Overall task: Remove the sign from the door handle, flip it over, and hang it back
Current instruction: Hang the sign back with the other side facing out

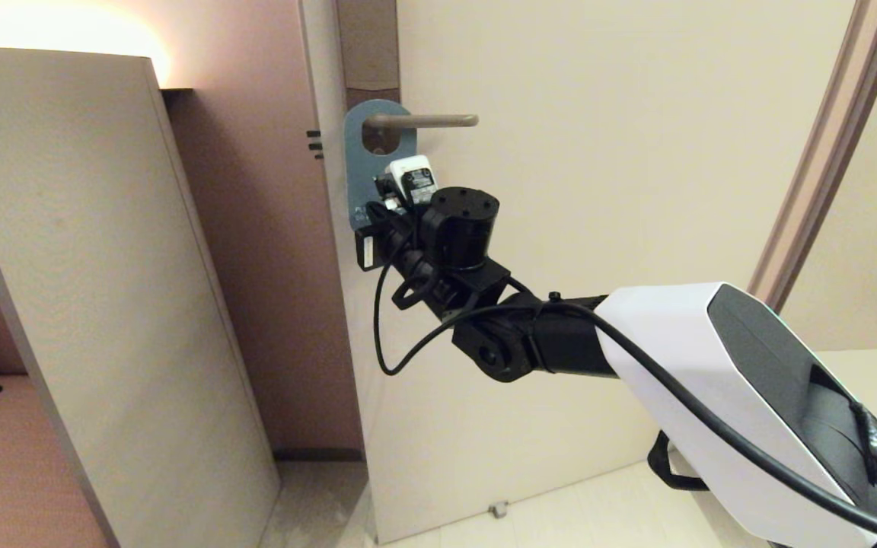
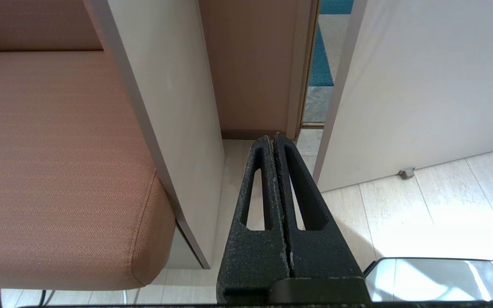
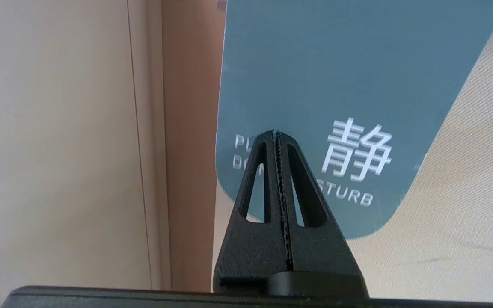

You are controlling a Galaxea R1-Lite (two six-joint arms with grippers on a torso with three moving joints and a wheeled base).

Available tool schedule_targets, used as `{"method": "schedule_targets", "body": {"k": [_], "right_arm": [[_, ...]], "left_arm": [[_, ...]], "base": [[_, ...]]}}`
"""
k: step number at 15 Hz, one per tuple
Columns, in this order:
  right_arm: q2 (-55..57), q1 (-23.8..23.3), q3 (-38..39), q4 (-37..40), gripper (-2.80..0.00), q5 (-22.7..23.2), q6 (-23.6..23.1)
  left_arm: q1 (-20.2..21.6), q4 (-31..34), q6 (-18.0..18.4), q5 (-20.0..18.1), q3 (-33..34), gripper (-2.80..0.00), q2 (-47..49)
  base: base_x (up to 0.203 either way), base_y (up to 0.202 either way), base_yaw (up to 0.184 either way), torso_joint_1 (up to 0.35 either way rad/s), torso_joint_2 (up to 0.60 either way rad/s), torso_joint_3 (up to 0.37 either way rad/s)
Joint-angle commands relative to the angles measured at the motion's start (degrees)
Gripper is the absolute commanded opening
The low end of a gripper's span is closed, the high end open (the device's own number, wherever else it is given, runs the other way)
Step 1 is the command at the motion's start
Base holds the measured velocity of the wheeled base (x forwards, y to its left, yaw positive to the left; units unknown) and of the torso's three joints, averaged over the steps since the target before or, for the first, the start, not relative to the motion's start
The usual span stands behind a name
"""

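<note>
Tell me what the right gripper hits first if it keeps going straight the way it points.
Most likely the sign: the shut right gripper points at its lower teal face, near the white lettering. How much gap remains is unclear.

A teal-blue sign (image 1: pixel 361 173) with white lettering hung at upper centre, on a grey-beige door handle (image 1: pixel 423 120). The door (image 1: pixel 636 190) was cream. At lower left, a salmon herringbone-weave cushion (image 2: pixel 58 171). The right gripper (image 3: pixel 277 133) was textured black.
</note>
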Motion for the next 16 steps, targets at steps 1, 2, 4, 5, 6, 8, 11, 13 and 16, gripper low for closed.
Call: {"method": "schedule_targets", "body": {"k": [1,2,4,5,6,8,11,13,16], "right_arm": [[0.04,0.0,-0.04,-1.07,-2.8,-0.12,-0.05],[-0.37,0.0,-0.05,-1.53,-2.8,-0.06,-0.05],[-1.07,0.09,-0.2,-1.88,-2.8,-0.08,-0.05],[-1.52,0.12,-0.23,-2.5,-2.8,-0.08,-0.05],[-2.19,0.33,-0.23,-3.24,-2.8,-0.06,-0.05],[-3.18,0.62,-0.32,-3.5,-2.8,-0.06,-0.14],[-1.81,0.58,-0.41,-4.19,-2.8,0.02,-0.54],[-0.12,0.46,-0.41,-4.45,-2.8,0.02,-0.66],[1.75,-0.42,-0.41,-5.76,-2.8,0.06,-0.59]], "left_arm": [[0.02,0.0,0.03,0.0,0.01,-2.8,0.08],[0.02,0.0,0.03,0.0,0.01,-2.8,0.08],[0.02,0.0,0.03,0.0,0.01,-2.8,0.08],[0.02,0.0,-0.06,0.0,0.01,-2.8,0.08],[0.02,0.0,0.03,0.0,0.01,-2.8,0.08],[0.02,0.0,0.0,0.0,0.01,-2.8,0.08],[0.02,0.0,0.03,0.0,0.01,-2.8,0.08],[0.02,0.0,-0.04,0.0,0.01,-2.8,0.08],[0.02,0.0,0.03,0.0,0.01,-2.8,0.08]], "base": [[0.0,0.0,0.0,0.0,0.0,0.0],[0.0,0.0,0.0,0.0,0.0,0.0],[0.0,0.0,0.0,0.0,0.0,0.0],[0.0,0.0,0.0,0.0,0.0,0.0],[0.0,0.0,0.0,0.0,0.0,0.0],[0.0,0.0,0.0,0.0,0.0,0.0],[0.0,0.0,0.0,0.0,0.0,0.0],[0.0,0.0,0.0,0.0,0.0,0.0],[0.0,0.0,0.0,0.0,0.0,0.0]]}}
